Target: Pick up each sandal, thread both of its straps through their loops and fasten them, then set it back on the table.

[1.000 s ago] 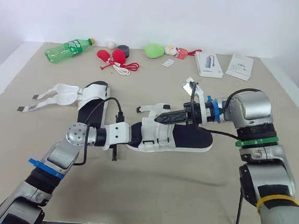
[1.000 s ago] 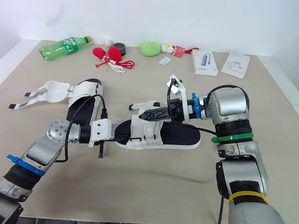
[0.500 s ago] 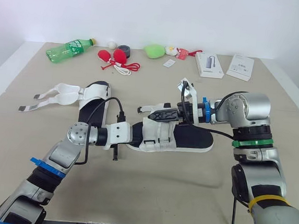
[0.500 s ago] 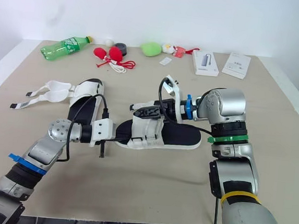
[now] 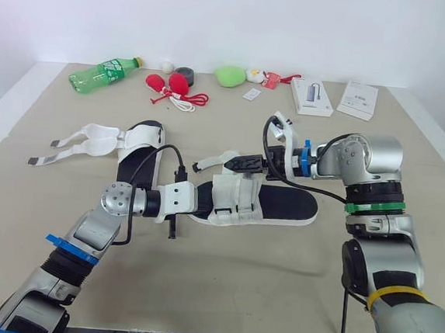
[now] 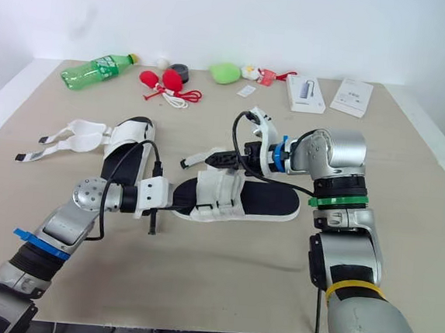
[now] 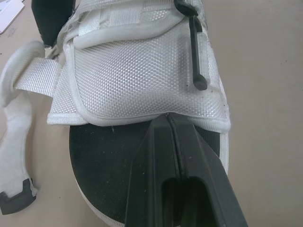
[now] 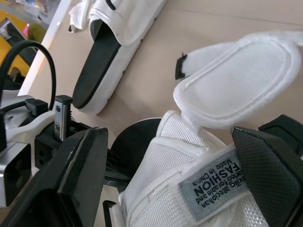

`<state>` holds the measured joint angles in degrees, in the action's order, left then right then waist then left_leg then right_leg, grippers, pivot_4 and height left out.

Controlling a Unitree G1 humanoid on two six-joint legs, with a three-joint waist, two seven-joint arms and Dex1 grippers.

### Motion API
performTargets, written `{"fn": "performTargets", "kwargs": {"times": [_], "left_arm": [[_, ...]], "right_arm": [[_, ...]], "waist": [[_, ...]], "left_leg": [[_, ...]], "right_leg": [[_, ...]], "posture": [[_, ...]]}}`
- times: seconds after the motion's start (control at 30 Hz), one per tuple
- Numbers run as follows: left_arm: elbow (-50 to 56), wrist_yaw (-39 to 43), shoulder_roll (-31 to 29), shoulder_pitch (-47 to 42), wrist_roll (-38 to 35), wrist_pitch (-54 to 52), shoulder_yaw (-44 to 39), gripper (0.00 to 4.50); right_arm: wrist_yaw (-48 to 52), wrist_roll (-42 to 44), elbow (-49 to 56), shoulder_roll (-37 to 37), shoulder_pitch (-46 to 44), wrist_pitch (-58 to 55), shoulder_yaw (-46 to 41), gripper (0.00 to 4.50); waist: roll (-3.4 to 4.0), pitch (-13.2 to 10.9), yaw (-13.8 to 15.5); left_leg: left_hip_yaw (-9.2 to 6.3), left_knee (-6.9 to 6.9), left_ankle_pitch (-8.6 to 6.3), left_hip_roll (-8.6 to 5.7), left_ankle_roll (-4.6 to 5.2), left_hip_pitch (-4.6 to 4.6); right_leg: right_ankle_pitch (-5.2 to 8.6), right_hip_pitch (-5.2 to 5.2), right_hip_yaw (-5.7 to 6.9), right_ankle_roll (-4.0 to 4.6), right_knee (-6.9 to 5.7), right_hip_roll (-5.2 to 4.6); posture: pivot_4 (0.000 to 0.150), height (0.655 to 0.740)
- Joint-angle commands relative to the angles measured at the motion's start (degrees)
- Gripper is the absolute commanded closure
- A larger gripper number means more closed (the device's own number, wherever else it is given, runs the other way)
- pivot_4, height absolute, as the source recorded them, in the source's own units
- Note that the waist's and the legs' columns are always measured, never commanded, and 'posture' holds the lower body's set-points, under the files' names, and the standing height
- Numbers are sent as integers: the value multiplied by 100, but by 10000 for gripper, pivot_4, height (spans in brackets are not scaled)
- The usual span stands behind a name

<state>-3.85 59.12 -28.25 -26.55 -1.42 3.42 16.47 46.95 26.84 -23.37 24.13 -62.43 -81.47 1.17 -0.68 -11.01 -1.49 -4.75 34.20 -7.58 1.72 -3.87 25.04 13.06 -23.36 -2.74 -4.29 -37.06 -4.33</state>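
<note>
Sandal (image 5: 285, 207) resting on beige table (image 5: 235, 292); plain white wall (image 5: 235, 19) behind.

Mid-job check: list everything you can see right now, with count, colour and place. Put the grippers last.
sandals: 2, white uppers, black soles; centre sandal between the grippers, left sandal on the robot's left with its straps spread open
bottle: 1, green, far left
ball: 1, white, far edge
ring: 1, black, beside the ball
bulbs with cord: 2, red, near the ring
rounded lump: 1, green, far middle
toy with tag: 1, white and red, beside the lump
card: 1, white
box: 1, white, far right
booklet: 1, white, far right
table: 1, beige
left gripper: shut, over the centre sandal's insole
right gripper: open, astride its upper
</note>
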Motion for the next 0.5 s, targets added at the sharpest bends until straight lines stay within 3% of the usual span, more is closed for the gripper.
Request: {"fn": "performTargets", "kwargs": {"times": [0.03,0.5], "left_arm": [[-112,93,21,68,125,-30,250,45000],[-185,95,42,32,190,51,273,45000]], "right_arm": [[-123,116,44,-117,-78,-42,-123,510],[-200,-139,-1957,-477,-831,1119,-373,510]], "waist": [[0,0,0],[0,0,0]], "left_leg": [[0,0,0,0,0,0],[0,0,0,-1,1,2]], "right_leg": [[0,0,0,0,0,0],[-2,1,0,-3,0,0]], "posture": [[1500,7400],[1500,7400]]}}
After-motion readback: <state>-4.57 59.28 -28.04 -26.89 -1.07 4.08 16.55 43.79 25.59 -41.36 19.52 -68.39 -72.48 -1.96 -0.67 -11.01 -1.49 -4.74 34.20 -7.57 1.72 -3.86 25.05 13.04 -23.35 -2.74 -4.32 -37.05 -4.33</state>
